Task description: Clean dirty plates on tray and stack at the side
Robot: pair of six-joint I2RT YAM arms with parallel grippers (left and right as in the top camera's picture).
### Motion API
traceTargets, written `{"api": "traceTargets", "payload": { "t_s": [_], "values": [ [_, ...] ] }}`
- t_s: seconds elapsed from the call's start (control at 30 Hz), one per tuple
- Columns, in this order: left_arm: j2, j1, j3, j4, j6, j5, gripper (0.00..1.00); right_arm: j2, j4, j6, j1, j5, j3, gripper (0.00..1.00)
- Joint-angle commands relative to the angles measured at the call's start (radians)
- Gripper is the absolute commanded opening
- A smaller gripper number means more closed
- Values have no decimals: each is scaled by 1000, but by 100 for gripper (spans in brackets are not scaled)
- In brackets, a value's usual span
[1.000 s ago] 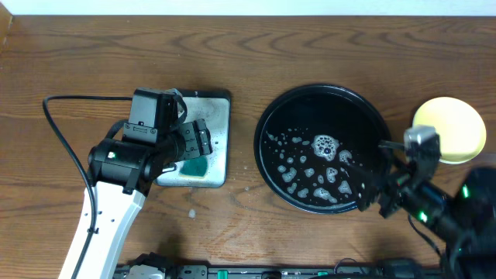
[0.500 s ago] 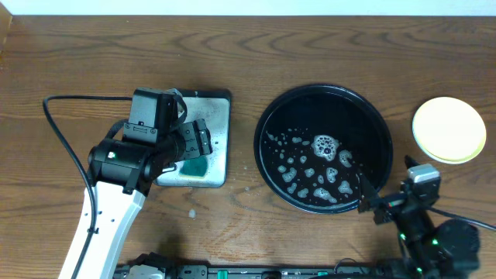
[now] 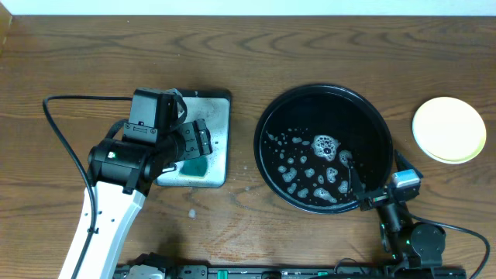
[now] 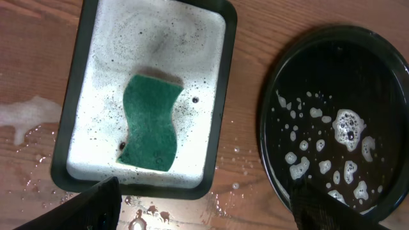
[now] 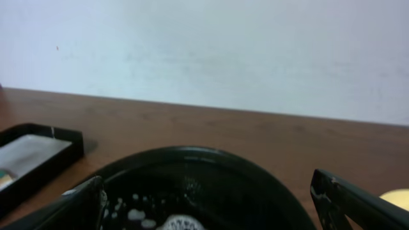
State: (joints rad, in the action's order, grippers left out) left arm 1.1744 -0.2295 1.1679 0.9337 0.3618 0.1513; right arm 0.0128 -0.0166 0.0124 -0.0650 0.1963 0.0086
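The pale-yellow round shallow plate (image 3: pixel 449 129) sits on the wooden desk (image 3: pixel 232 54) at three o'clock from the suds-flecked glossy black round tray (image 3: pixel 325 108). It is likely light, stiff and wet-slick, so pinch its rim. The left hand (image 3: pixel 195 144) and right hand (image 5: pixel 217 214) both gape empty.

One round black tray (image 3: pixel 325 105) is counted, and one rectangular soapy tray (image 4: pixel 160 38) with one green sponge (image 4: pixel 150 124) in it. One pale yellow plate (image 3: pixel 449 130) is seen from above; any plates beneath it cannot be counted. Two arms are present: left arm (image 3: pixel 116 159), right arm (image 3: pixel 418 240).
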Motion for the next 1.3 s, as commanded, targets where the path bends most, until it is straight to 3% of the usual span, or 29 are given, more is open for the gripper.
{"api": "traceTargets", "payload": {
  "t_s": [0.0,0.23,0.67,0.83,1.03,1.27],
  "values": [
    [-1,6,21,0,-6,-2,84,-8,-7,-10,-8,-5,-3,99],
    [-1,6,21,0,-6,-2,84,-8,79,-10,-8,-6,-3,99],
    [-2,6,21,0,-6,-2,85,-5,74,-10,-8,-5,-3,99],
    [-95,6,-1,-14,-14,-39,84,-4,74,-10,-8,-5,-3,99],
    [-348,52,-132,-207,-27,-88,85,-4,74,-10,-8,-5,-3,99],
    [-681,77,-471,-539,-171,-68,85,-4,74,-10,-8,-5,-3,99]
  ]
}}
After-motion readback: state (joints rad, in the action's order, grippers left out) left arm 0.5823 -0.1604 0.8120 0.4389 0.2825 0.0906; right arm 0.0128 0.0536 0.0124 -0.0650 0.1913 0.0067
